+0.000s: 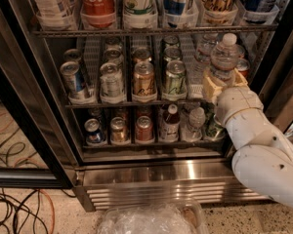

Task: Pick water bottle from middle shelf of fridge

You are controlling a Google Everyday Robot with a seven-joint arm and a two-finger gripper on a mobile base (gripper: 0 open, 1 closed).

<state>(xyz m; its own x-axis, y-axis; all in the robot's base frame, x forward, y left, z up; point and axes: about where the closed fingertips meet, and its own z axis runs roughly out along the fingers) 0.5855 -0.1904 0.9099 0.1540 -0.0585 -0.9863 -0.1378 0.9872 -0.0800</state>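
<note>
The fridge (161, 177) stands open in front of me, with a stainless louvred base. The water bottle (223, 57), clear ribbed plastic with a white cap, stands upright at the right end of the middle shelf (122, 103). My gripper (224, 80) is at that right end, its pale yellow fingers (211, 86) closed around the bottle's lower body. The white arm reaches in from the lower right. The bottle's base is hidden behind the gripper.
Several soda cans (143, 79) fill the middle shelf's lanes to the left. Drink cans (96, 1) stand on the rack above. Cans and a small dark bottle (171, 122) sit on the lower rack. Cables (14, 208) lie on the floor at left; a clear plastic bag (146, 221) is at the bottom.
</note>
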